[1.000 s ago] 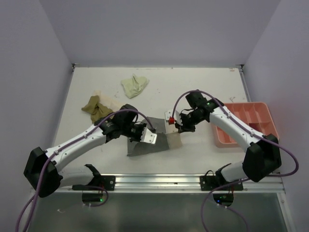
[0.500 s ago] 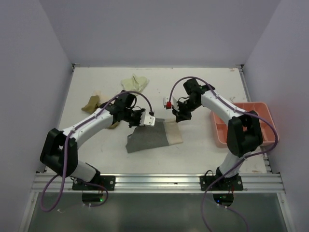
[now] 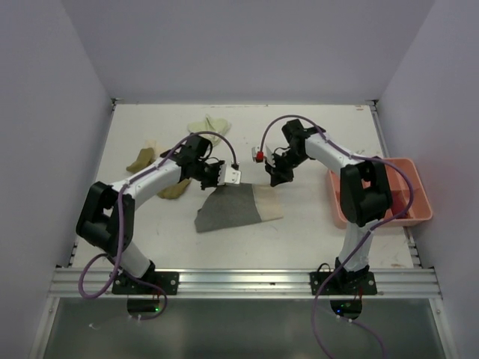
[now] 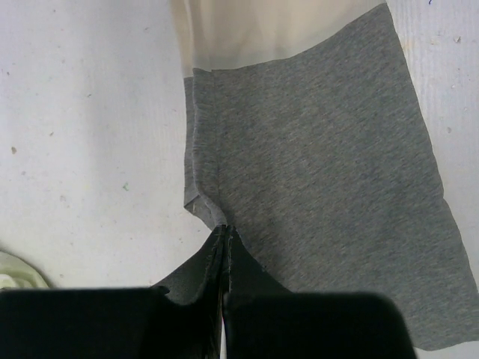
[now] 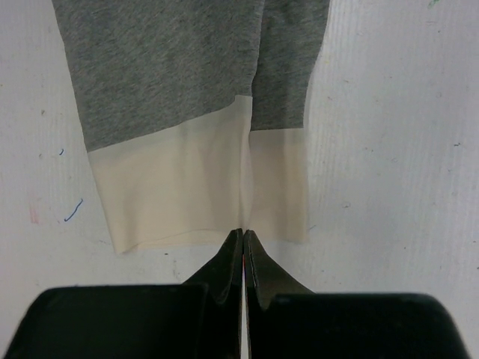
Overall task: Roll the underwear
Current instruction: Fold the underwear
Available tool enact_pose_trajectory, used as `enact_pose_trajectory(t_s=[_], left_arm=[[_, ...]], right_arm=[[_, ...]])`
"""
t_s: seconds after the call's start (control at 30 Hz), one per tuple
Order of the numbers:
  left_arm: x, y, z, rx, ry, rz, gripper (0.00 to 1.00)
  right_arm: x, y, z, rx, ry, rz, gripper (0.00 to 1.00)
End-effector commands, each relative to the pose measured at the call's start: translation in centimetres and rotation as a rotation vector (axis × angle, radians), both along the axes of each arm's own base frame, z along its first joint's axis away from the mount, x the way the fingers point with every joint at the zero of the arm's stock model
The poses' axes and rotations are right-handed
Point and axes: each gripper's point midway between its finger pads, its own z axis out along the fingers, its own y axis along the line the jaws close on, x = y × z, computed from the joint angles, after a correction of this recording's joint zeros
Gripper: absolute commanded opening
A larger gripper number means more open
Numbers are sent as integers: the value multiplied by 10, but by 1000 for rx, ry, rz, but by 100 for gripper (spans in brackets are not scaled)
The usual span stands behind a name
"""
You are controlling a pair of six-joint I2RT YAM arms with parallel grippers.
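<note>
Grey underwear [image 3: 232, 209] has been dragged farther away and now lies flatter. My left gripper [image 4: 224, 232] and right gripper [image 5: 244, 235] are pinched tight on its far edge, so I judge rolling can begin.

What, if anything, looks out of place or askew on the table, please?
Nothing is spilled or damaged. The grey underwear lies at a slant to the edges of the table, with one side edge folded over. The olive-tan garment and the pale yellow-green garment sit crumpled at the far left.
</note>
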Motion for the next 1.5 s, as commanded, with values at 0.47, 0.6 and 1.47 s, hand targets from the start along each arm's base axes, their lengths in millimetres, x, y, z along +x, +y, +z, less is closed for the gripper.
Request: enact_pose_trajectory(t_s=[0.47,0.6,1.47], left_arm=[[34,-15,15,-36,-108,-33,0],[40,-17,11,-35,-113,-32,0],[84,0,78,-147,-73,382,58]], right_arm=[[27,-1,15,34,-38,-28,0],[27,-6,14,31,-27,-36,0],[77,-17,79,33,-79,-516,67]])
